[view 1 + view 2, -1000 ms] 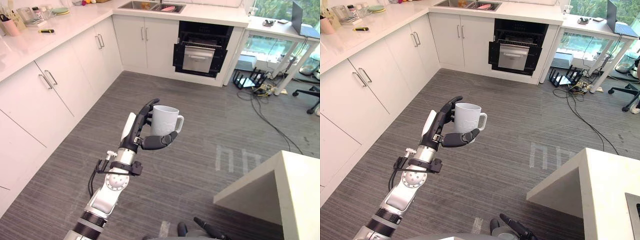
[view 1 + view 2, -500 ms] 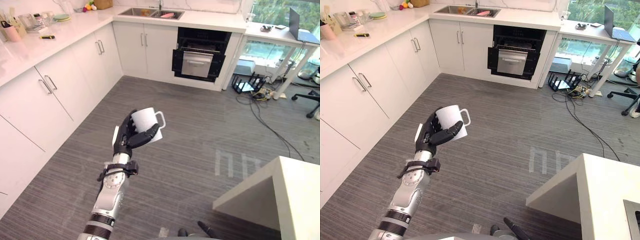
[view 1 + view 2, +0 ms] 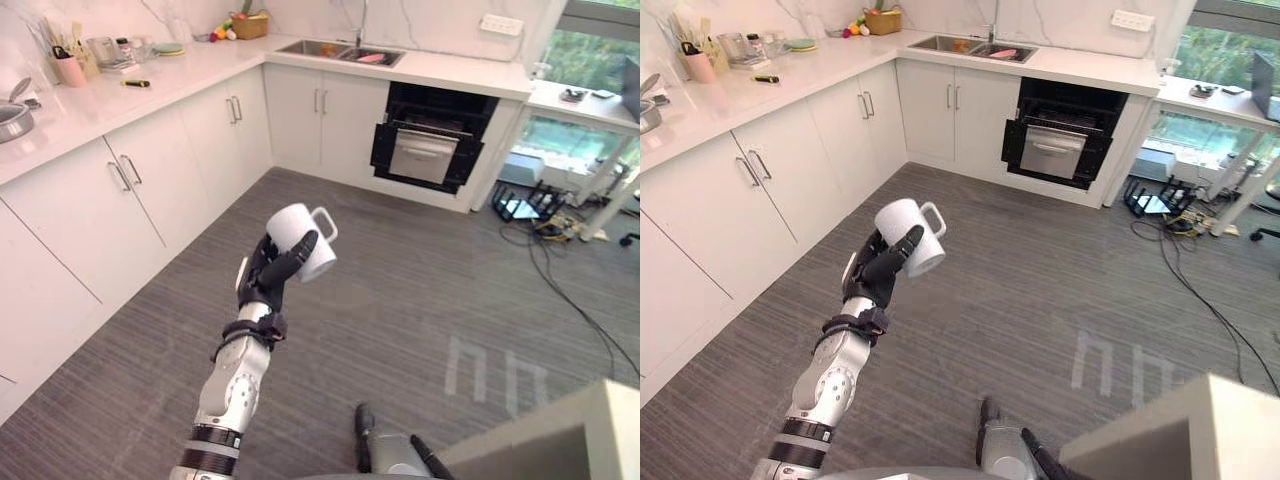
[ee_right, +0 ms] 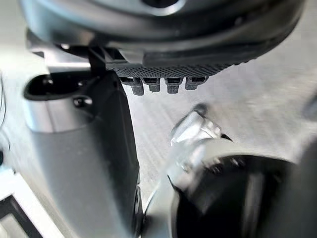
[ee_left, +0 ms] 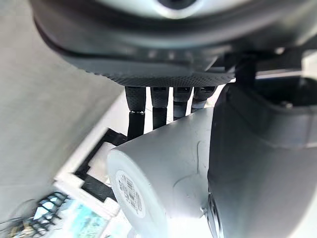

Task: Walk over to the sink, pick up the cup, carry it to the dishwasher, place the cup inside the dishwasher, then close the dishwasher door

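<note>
Well short of the dishwasher [image 3: 428,150], out over the grey plank floor [image 3: 420,290], I have the cup [image 3: 300,240] held up in the air in the left hand [image 3: 262,285]. The cup is plain white and glossy, with a smooth round body and a single loop handle. It is tilted off upright rather than level. In the left wrist view I can see a small printed label on its flat round end, and that end faces away from the palm.

The left hand is grasping the cup. The fingers [image 5: 134,106] wrap over one side of the body and the thumb [image 3: 296,252] lies across the other, so the cup sits pinched between them, against the palm. The handle sticks out free on the side towards the dishwasher, with nothing hooked through it.

The dishwasher sits under the white counter [image 3: 455,75] as a dark opening with a metal-coloured panel across it. The sink [image 3: 340,50] is set into that counter, just to my left of the dishwasher. The cup is well apart from both, nearer to me than either.

The right hand [image 4: 163,54] shows in its own wrist view above the floor, and I cannot tell from there whether it is released or clenched.
</note>
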Available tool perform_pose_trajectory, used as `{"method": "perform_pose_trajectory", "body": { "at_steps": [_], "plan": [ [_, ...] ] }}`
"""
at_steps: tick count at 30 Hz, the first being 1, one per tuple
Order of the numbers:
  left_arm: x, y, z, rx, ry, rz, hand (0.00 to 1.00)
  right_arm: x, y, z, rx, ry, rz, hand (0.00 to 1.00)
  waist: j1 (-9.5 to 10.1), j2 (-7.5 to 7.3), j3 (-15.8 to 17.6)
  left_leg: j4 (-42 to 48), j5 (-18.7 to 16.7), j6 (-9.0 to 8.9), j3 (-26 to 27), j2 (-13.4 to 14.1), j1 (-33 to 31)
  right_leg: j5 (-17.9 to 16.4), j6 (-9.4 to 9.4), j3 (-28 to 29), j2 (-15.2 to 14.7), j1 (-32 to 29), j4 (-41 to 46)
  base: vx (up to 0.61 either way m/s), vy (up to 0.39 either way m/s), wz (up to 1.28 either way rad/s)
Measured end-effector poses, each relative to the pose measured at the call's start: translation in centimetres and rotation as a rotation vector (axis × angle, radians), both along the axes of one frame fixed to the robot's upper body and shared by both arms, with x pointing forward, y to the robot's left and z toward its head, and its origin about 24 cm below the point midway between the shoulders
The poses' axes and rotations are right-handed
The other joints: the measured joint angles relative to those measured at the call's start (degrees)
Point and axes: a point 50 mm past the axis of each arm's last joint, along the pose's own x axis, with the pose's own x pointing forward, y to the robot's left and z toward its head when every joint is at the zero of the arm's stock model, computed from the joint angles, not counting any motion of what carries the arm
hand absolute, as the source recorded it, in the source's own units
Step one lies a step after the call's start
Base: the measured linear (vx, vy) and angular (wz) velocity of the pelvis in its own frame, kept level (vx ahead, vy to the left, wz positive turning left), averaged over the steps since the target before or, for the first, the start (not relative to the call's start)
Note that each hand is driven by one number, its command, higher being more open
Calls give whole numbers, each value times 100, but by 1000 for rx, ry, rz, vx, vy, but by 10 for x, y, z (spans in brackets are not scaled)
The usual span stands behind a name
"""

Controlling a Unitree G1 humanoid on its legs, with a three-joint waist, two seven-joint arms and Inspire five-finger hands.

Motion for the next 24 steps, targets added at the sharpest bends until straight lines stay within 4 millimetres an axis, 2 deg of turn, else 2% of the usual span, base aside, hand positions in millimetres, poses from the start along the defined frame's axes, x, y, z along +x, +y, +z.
{"method": "perform_pose_trajectory", "body": {
  "at_steps": [1, 2, 3, 4, 5, 6, 7, 8, 9, 10, 11, 12, 13, 14, 15, 16, 17, 18, 19, 20, 21, 22, 23, 24],
  "plan": [
    [0, -6, 1, -11, -3, -10, 0, 13, -6, 3, -34, -25, 26, 100, 24, 134, -41, 1265, 187, -109, 52, -2, -315, -321, -176, -100, 69, 7, 243, 486, -230, 50],
    [-1, -9, 0, -16, 1, -16, 0, 20, -10, 5, -52, -41, 36, 100, 11, 165, -50, 1813, 402, -210, 148, 27, -489, -447, -206, -158, 103, 70, 279, 623, -295, 31],
    [-3, -15, -1, -21, 5, -29, 0, 31, -11, 9, -69, -71, 50, 100, -17, 178, -27, 2370, 789, -394, 279, 212, -718, -615, -223, -289, 135, 264, 271, 467, -239, 30],
    [-5, -18, -3, -18, 10, -31, 0, 42, -13, 14, -93, -116, 69, 100, 8, 198, 28, 3145, 1603, -793, 306, 419, -1000, -823, -290, -330, 224, 586, 212, 675, -336, 18],
    [-8, -17, -7, -24, 28, -20, 0, 50, -16, 18, -119, -150, 81, 100, 73, 265, 70, 4049, 2422, -744, 395, 710, -1346, -957, -370, -340, 386, 1011, -12, 524, -235, -2],
    [-9, -16, -9, -24, 37, -17, 0, 56, -17, 19, -133, -167, 90, 100, 102, 303, 76, 4558, 2428, -713, 432, 866, -1569, -996, -426, -347, 475, 1234, -149, 549, -178, -17],
    [-12, -14, -13, -24, 52, -8, 0, 61, -20, 22, -161, -181, 101, 100, 164, 364, 77, 5360, 2205, -585, 558, 1033, -2005, -1099, -493, -315, 573, 1665, -391, 594, -133, -12],
    [-14, -9, -17, -22, 65, 10, 0, 66, -21, 24, -179, -198, 117, 100, 181, 345, 90, 5661, 1866, -327, 692, 1032, -2445, -1169, -503, -303, 571, 2091, -673, 604, -128, -14],
    [-15, -6, -18, -21, 69, 19, 0, 69, -23, 26, -188, -207, 124, 100, 214, 338, 96, 5617, 1672, -194, 811, 1030, -2646, -1164, -496, -283, 561, 2265, -824, 667, -116, -31],
    [-16, 0, -19, -9, 72, 42, 0, 79, -24, 28, -197, -227, 138, 100, 327, 322, 106, 5168, 1343, -115, 1151, 1033, -2959, -1109, -407, -154, 522, 2542, -1086, 647, -74, -53],
    [-16, 4, -20, 12, 72, 57, 0, 91, -22, 33, -209, -258, 159, 100, 409, 309, 126, 4244, 1145, -74, 1549, 986, -3162, -1101, -394, -60, 448, 2817, -1328, 660, -46, -56],
    [-16, 6, -20, 24, 70, 66, 0, 97, -22, 36, -217, -275, 170, 100, 424, 295, 147, 3655, 1125, -79, 1723, 889, -3204, -1102, -393, -28, 384, 2933, -1425, 587, 29, -38],
    [-16, 7, -19, 45, 67, 68, 0, 107, -21, 41, -231, -304, 192, 100, 430, 213, 197, 2202, 1212, -97, 1860, 523, -3215, -1149, -314, 47, 178, 3130, -1529, 570, 91, -30],
    [-19, 7, -18, 45, 61, 69, 0, 117, -23, 46, -251, -330, 209, 100, 449, 224, 223, 558, 1662, -253, 1742, 163, -3208, -1192, -241, 149, 58, 3252, -1586, 563, 128, -33],
    [-21, 7, -16, 43, 52, 72, 0, 122, -25, 49, -261, -340, 217, 100, 451, 305, 232, -12, 1878, -409, 1591, 131, -3259, -1204, -219, 222, 103, 3304, -1633, 566, 202, -49],
    [-22, 8, -10, 60, 24, 68, 0, 124, -23, 49, -260, -339, 229, 100, 495, 357, 266, -354, 2300, -416, 1370, 125, -3370, -1367, 28, 408, 165, 3502, -1690, 585, 250, -58],
    [-22, 12, -11, 97, 21, 67, 0, 125, -17, 46, -238, -335, 232, 100, 544, 311, 273, -33, 2905, 32, 1279, 64, -3304, -1471, 134, 546, 45, 3746, -1722, 581, 264, -52],
    [-22, 13, -12, 113, 22, 68, 0, 124, -14, 45, -229, -332, 231, 100, 543, 244, 278, 114, 2970, 168, 1274, 27, -3314, -1465, 131, 571, -32, 3795, -1706, 573, 260, -19],
    [-22, 19, -11, 143, 17, 71, 0, 122, -11, 43, -215, -329, 228, 100, 503, 86, 290, 402, 2664, 332, 1299, -157, -3356, -1340, 151, 575, -245, 3812, -1600, 462, 203, 12],
    [-22, 20, -11, 148, 17, 71, 0, 121, -12, 42, -216, -324, 227, 100, 464, 72, 290, 559, 2546, 411, 1288, -207, -3390, -1220, 213, 590, -306, 3817, -1543, 587, 231, 24],
    [-22, 21, -12, 156, 20, 71, 0, 116, -15, 39, -214, -301, 214, 100, 448, 66, 287, 834, 2273, 434, 1293, -282, -3358, -962, 323, 634, -416, 3883, -1390, 598, 200, 20],
    [-22, 23, -12, 169, 18, 72, 0, 111, -17, 37, -208, -280, 199, 100, 454, 37, 290, 940, 2021, 458, 1297, -374, -3157, -682, 364, 614, -491, 3891, -1022, 591, 188, 14],
    [-22, 24, -12, 178, 17, 73, 0, 110, -17, 36, -202, -273, 187, 100, 447, 29, 295, 999, 1913, 463, 1302, -399, -3047, -489, 374, 580, -513, 3862, -747, 660, 190, 11],
    [-22, 24, -11, 199, 9, 68, 0, 107, -15, 34, -187, -266, 161, 100, 447, -4, 317, 1235, 1733, 521, 1309, -429, -2870, 41, 378, 436, -574, 3701, -16, 519, 162, 7]
  ]
}}
